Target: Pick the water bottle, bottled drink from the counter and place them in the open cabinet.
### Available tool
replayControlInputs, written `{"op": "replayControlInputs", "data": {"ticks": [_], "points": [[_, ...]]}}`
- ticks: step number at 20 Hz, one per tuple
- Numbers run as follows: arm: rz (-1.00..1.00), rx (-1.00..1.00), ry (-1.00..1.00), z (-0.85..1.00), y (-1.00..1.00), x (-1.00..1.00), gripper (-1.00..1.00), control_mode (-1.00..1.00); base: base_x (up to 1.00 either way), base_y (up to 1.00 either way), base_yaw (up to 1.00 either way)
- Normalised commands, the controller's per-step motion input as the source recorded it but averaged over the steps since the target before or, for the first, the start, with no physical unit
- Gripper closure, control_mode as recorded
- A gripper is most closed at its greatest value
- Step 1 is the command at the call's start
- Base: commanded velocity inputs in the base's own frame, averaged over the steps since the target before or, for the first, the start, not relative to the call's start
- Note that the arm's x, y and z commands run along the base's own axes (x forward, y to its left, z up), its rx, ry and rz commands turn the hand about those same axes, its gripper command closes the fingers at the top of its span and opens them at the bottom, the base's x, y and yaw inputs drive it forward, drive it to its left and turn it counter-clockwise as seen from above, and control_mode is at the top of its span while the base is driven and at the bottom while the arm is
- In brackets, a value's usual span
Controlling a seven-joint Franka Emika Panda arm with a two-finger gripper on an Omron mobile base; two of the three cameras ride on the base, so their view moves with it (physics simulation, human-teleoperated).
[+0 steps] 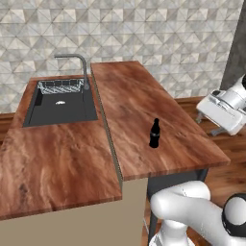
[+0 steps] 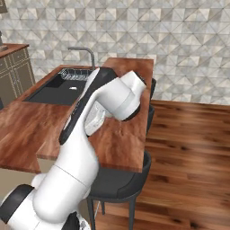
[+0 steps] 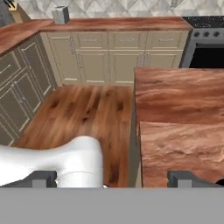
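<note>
Bottled drink (image 1: 154, 133) stands upright on the counter (image 1: 139, 110), on the right slab, toward its near-right part, nothing touching it. It's small and dark in the left base view; label and cap detail can't be made out.

Gripper (image 3: 113, 179): in the hand view the two finger tips (image 3: 43, 179) sit far apart at the bottom edge, jaws wide, nothing between them. Only the tips are visible, the rest is cut off at the frame bottom. In the left base view the hand is at the far right edge, partly cropped, off the right side of the counter and well apart from the bottle; both fingers can be seen there, spread apart.

Right base view: the arm's own links cover most of the counter middle, so the bottle's spot is hidden behind them. Sink (image 2: 63, 87) and faucet (image 2: 85, 53) show on the left, sink partly blocked by the arm. A dark stool (image 2: 117, 179) sits under the near counter edge, partly behind the arm.

Sink (image 1: 60, 101) in the left base view has a wire rack at its far end and a small pale item on the basin floor, too small to identify.

Hand view looks over wood floor (image 3: 83, 113) at beige base cabinets (image 3: 109, 57), with a stove (image 3: 205, 43) cut off at the right edge and a small grey box (image 3: 60, 15) on the far countertop, blurred.
</note>
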Motion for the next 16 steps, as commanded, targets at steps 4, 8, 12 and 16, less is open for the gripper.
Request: {"op": "replayControlInputs", "data": {"ticks": [4,8,12,16], "points": [[0.2,0.06,-0.02,-0.17,0.0,0.33,-1.0,-1.0,0.0,0.0,0.0],[0.07,0.09,0.0,-0.16,0.02,0.34,-1.0,-1.0,0.0,0.0,0.0],[-0.02,0.1,0.0,-0.16,0.07,0.37,-1.0,-1.0,0.0,0.0,0.0],[-0.11,0.12,-0.03,-0.2,0.07,0.31,-1.0,-1.0,0.0,0.0,0.0]]}}
